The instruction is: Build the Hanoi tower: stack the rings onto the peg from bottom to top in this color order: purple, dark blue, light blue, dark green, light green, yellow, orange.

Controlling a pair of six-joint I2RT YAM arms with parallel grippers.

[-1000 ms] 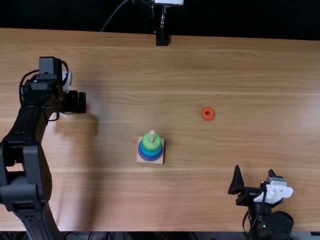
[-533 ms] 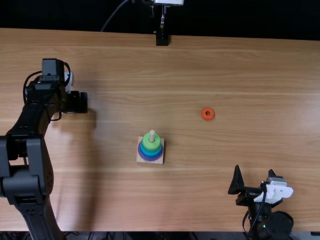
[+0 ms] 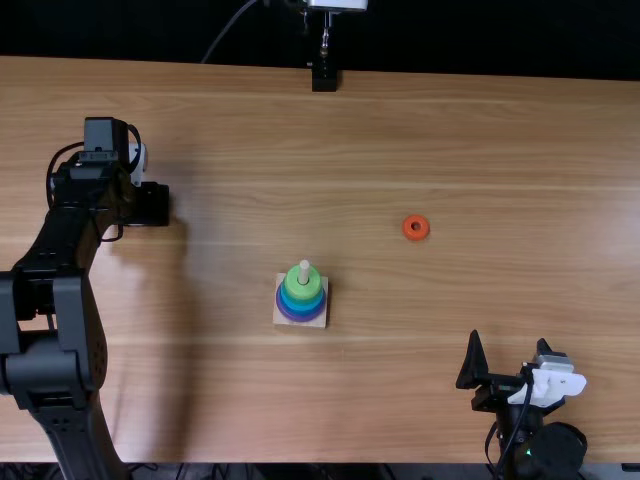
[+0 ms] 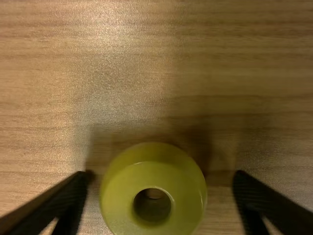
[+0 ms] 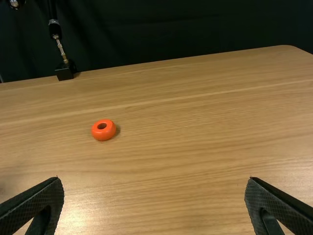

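Yellow comes next, and my left gripper (image 4: 162, 177) has just made a small shift to reach it. Over the last second the arm crept slightly sideways at the far left part of the table (image 3: 480, 140); since then it has kept its place, while the outline of its fingers has drawn in a touch. I take that as the first of the squeeze. In the wrist view the fingers are spread, one on each side of the yellow ring (image 4: 183, 203), with a gap I can see on at least one side, so I don't count it as gripped.

The stack hasn't changed: the purple ring (image 3: 300, 318) sits low on the wooden base (image 3: 323, 323), blues above it, the light green ring (image 3: 301, 288) on top, and the peg (image 3: 304, 269) pokes out. What's left, I judge, is yellow, then the orange ring (image 5: 104, 136), lying right of the stack and farther back. My right gripper (image 5: 154, 180) waits near the table's near edge, fingers wide apart and nothing between them.
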